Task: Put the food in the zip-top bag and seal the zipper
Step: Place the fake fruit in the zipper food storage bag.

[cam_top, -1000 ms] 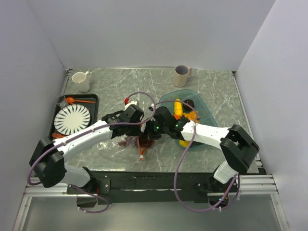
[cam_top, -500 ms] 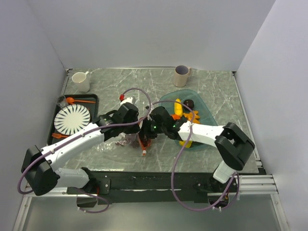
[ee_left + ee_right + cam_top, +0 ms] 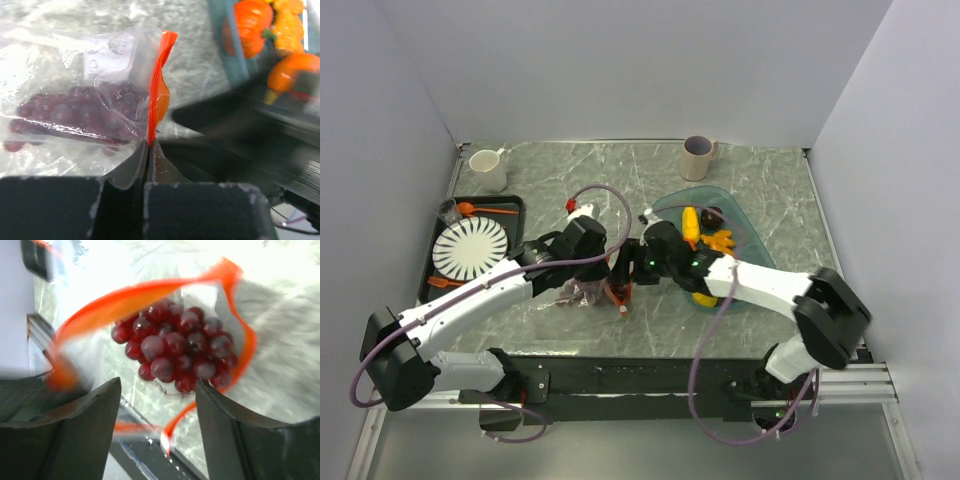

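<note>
Top view first. The left arm [image 3: 480,292] and right arm [image 3: 760,283] meet mid-table over the zip-top bag [image 3: 572,296]. The bag is held up by its zipper over the marble table [image 3: 770,180], just left of the teal tray [image 3: 745,225]. The dark grape bunch [image 3: 584,292] is inside the bag, and the zipper [image 3: 618,294] runs along the side that faces the tray. The tray holds the banana [image 3: 690,222], some orange fruits [image 3: 722,240] and the lemon [image 3: 703,298], which sits at the near corner, half under the right arm. Over on the left, a black tray [image 3: 516,222] carries a striped plate [image 3: 470,247] and an orange spoon [image 3: 485,210]. A white mug [image 3: 488,170] and a grey mug [image 3: 698,157] stand along the far edge. From up here we can't tell how either set of jaws stands.

Left wrist view: the left gripper [image 3: 148,148] is pinching the zipper [image 3: 159,95], with its fingers pressed together on the near end of the orange strip. The grapes sit in the bag to the left of the strip. The teal tray's rim and a few orange fruits show at top right.

Right wrist view: the right gripper [image 3: 159,385] is spread wide with nothing between its fingers, right at the bag's mouth. The zipper loops open here, so we're looking straight in at the grape bunch [image 3: 175,347].
</note>
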You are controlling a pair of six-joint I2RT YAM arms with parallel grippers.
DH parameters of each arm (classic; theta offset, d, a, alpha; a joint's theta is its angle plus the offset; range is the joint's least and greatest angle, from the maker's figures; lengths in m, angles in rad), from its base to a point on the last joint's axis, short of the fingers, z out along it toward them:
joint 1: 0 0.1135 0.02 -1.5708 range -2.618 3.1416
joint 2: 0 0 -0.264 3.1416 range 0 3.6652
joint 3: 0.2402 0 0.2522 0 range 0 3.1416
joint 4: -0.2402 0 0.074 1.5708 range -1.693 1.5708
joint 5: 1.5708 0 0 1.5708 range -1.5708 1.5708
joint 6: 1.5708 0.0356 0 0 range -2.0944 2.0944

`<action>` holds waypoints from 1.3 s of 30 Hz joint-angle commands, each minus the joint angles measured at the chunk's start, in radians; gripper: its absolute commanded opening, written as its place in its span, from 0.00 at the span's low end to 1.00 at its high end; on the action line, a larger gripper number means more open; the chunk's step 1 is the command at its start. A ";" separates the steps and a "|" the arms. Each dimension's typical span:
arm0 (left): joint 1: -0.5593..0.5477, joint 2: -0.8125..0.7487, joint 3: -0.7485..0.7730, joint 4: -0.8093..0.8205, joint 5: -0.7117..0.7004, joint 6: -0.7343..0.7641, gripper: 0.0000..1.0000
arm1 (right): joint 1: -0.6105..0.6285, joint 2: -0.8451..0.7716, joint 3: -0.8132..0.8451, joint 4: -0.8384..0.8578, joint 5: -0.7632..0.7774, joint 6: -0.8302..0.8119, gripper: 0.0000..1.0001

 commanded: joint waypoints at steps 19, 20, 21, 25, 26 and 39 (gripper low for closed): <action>0.013 0.087 0.009 0.016 -0.014 0.018 0.01 | -0.042 0.195 0.147 -0.117 0.202 -0.106 0.61; 0.013 0.082 0.009 0.020 -0.010 0.019 0.01 | -0.045 0.195 0.145 -0.110 0.201 -0.115 0.62; 0.013 0.081 0.004 0.025 -0.007 0.021 0.01 | -0.052 0.194 0.142 -0.088 0.188 -0.115 0.62; 0.013 0.084 0.000 0.033 0.009 0.019 0.01 | -0.085 0.200 0.120 -0.028 0.120 -0.121 0.61; 0.013 0.085 0.001 0.031 0.009 0.018 0.01 | -0.099 0.206 0.122 -0.022 0.110 -0.117 0.62; 0.013 0.096 0.014 0.040 0.024 0.028 0.01 | -0.144 0.287 0.151 0.061 0.006 -0.149 0.56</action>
